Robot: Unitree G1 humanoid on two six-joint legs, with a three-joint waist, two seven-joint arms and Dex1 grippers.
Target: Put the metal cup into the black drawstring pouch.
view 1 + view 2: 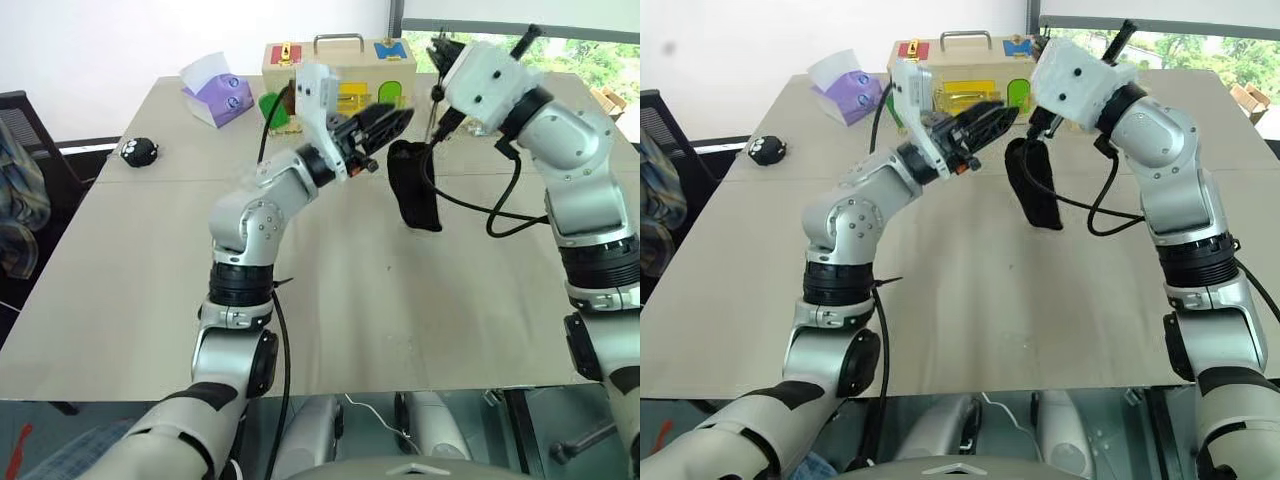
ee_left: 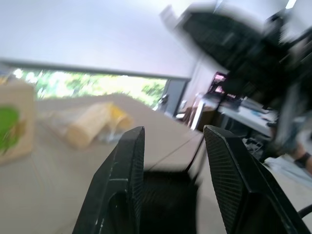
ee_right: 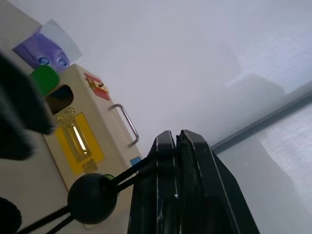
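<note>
Hanging from the right gripper (image 3: 178, 141), whose fingers pinch its cord, the black drawstring pouch (image 1: 414, 190) dangles above the table (image 1: 330, 300). The left gripper (image 1: 395, 118), fingers spread and empty, hovers just beside the pouch's top.

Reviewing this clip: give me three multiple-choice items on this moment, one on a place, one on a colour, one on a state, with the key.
1. Where is the black drawstring pouch?
A. flat on the table
B. hanging in the air from the right gripper
C. inside the wooden box

2. What colour is the tissue box?
A. purple
B. red
C. green

3. How do the left gripper jaws stand?
A. shut on the cord
B. shut on nothing
C. open and empty

Key: 1 B, it dangles above the table by its cord; 2 A, purple sides show; 3 C, a bare gap shows between them.
</note>
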